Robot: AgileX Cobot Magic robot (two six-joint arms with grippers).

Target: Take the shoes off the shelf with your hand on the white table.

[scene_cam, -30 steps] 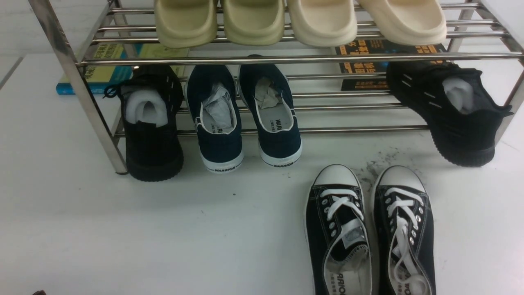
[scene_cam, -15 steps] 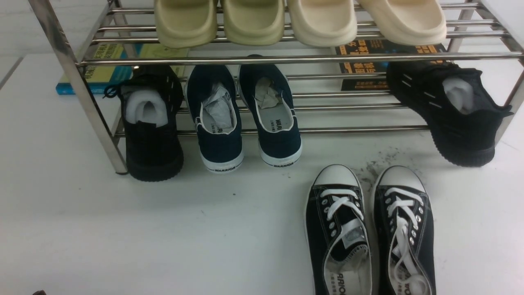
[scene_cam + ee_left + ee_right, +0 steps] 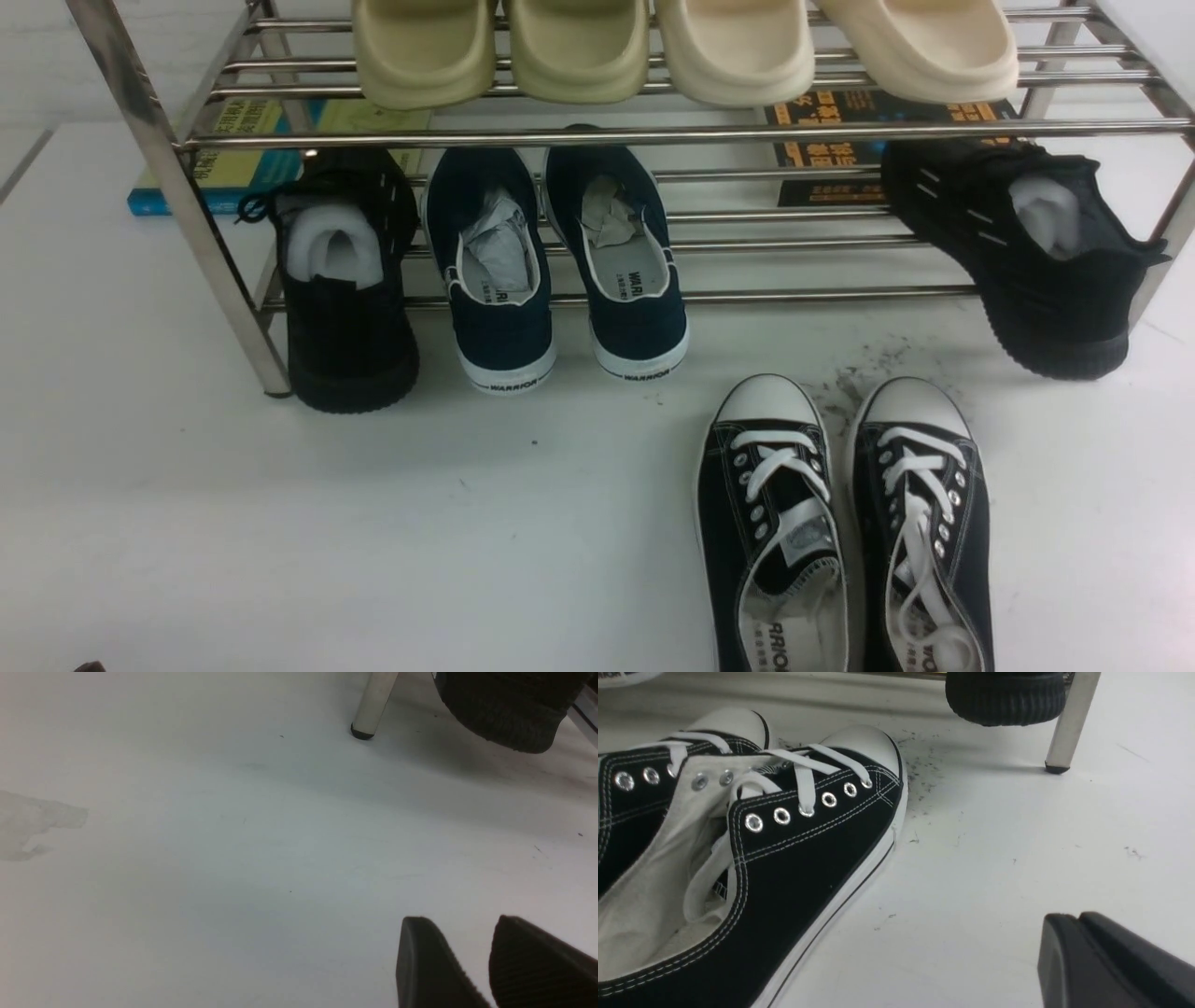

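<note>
The shoes, black canvas sneakers with white laces and toe caps, stand side by side on the white table, one left of the other, in front of the shelf and clear of it. In the right wrist view the nearer sneaker lies beside my right gripper, which hangs shut and empty over bare table, a short way from the sole. My left gripper is open above bare table, with nothing between its fingers. Neither gripper shows in the front view.
The lower rack holds a black knit shoe at left, two navy slip-ons and another black knit shoe at right. Several cream slippers sit on top. Rack legs stand near each gripper. Books lie behind.
</note>
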